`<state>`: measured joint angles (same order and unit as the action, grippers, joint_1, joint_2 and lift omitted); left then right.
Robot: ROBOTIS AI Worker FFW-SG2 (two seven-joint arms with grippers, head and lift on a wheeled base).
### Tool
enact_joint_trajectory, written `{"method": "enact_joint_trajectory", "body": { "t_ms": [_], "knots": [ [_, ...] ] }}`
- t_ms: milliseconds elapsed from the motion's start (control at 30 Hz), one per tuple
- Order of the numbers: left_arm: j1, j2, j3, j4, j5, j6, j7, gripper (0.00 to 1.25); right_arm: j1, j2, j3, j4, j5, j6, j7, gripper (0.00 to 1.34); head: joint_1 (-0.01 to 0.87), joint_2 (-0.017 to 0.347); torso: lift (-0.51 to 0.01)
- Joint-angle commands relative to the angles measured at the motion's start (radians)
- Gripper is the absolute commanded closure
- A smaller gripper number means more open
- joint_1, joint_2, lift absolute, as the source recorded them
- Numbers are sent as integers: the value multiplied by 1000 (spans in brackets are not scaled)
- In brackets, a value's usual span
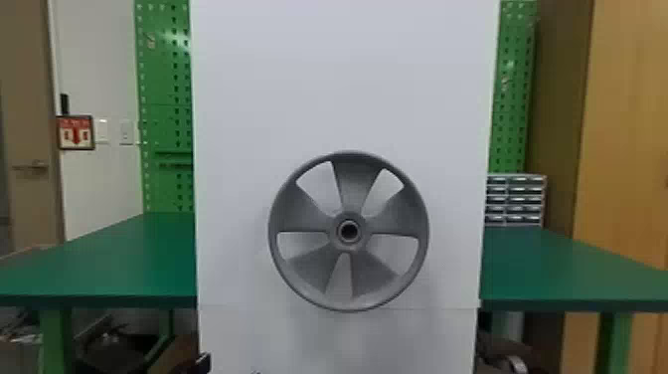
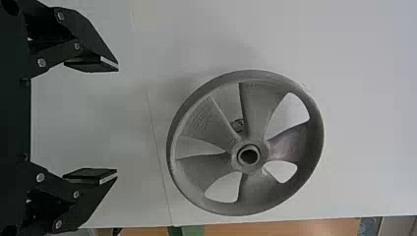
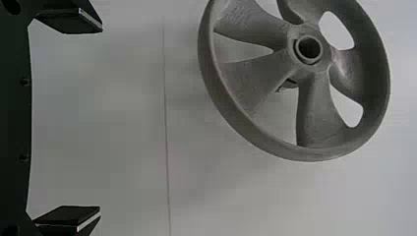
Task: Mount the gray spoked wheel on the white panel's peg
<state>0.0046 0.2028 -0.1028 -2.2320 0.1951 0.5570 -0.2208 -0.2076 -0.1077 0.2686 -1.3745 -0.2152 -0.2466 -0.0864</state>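
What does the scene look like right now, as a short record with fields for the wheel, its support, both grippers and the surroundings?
wheel: gray, five broad spokes
wheel position: upright before the white panel, off the floor
support: small fitting partly visible behind the hub
left gripper: open, empty
right gripper: open, empty
wheel contact: neither gripper
surroundings: green worktop on both sides of the panel

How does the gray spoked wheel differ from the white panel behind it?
The gray spoked wheel is round; the white panel has straight edges. The wheel has openings between its spokes; the panel's face is flat. The wheel is narrower than the panel. Both stand upright.
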Motion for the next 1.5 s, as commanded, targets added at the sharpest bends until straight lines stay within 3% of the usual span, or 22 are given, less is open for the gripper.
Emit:
{"method": "enact_joint_trajectory", "body": {
  "t_ms": [0, 267, 567, 800, 1467],
  "knots": [
    [0, -3, 0, 0, 0, -2, 0, 481, 28, 22, -17, 72, 14, -66, 0, -2, 123, -8, -405],
    [-5, -3, -3, 0, -2, -2, 0, 481, 57, 39, -43, 160, 23, -102, 54, -2, 123, -8, -405],
    [-8, -5, -9, 0, -5, -2, 0, 481, 82, 59, -89, 218, 70, -100, 59, -2, 123, -8, -405],
    [-8, -6, -11, 0, -9, -11, 0, 481, 99, 69, -114, 221, 68, -100, 57, 19, 123, -8, -405],
    [-6, -8, -9, 0, -9, -11, 0, 481, 106, 69, -124, 226, 122, -89, 57, 76, 123, -8, -405]
  ]
}}
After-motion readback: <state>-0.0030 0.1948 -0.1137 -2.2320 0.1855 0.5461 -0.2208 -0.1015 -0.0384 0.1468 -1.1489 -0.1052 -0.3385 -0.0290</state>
